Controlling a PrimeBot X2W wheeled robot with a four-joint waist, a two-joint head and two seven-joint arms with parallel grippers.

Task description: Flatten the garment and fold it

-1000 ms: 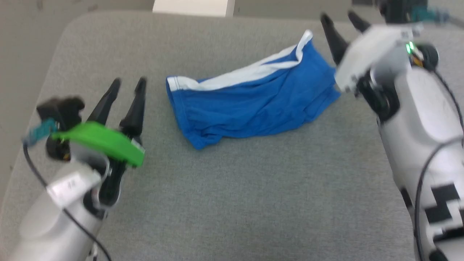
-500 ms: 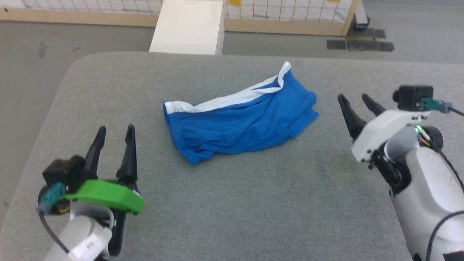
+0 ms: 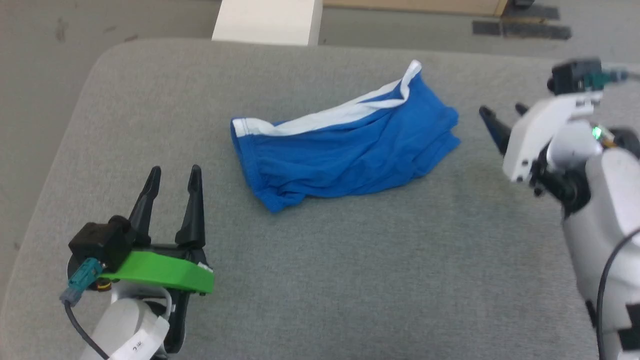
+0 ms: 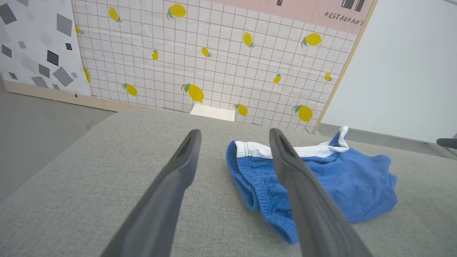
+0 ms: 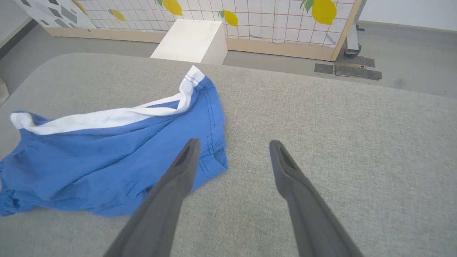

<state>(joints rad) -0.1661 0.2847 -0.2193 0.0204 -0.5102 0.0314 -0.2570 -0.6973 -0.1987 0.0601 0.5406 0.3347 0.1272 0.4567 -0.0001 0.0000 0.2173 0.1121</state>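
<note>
The blue shorts (image 3: 345,147) lie crumpled in a long heap on the grey padded table (image 3: 350,280), a white stripe along their far edge. Their gathered waistband (image 4: 257,189) faces my left side. My left gripper (image 3: 172,175) hovers open at the near left, a short way from the waistband end, nothing between its fingers (image 4: 314,210). To the right of the shorts' other end (image 5: 210,157) my right gripper (image 3: 502,116) is open and empty, with its left finger (image 5: 175,182) in front of the cloth's corner.
A white box (image 3: 267,20) stands on the floor just beyond the table's far edge. A lemon-patterned tiled panel (image 4: 214,60) rises behind it. The table's rounded left corner (image 3: 100,60) drops off to grey floor. Bare grey padding spreads in front of the shorts.
The camera has tilted, shifting the whole picture. My right gripper shifted sideways beside the shorts' right end and dropped a little lower. The shorts lie in the same heap.
</note>
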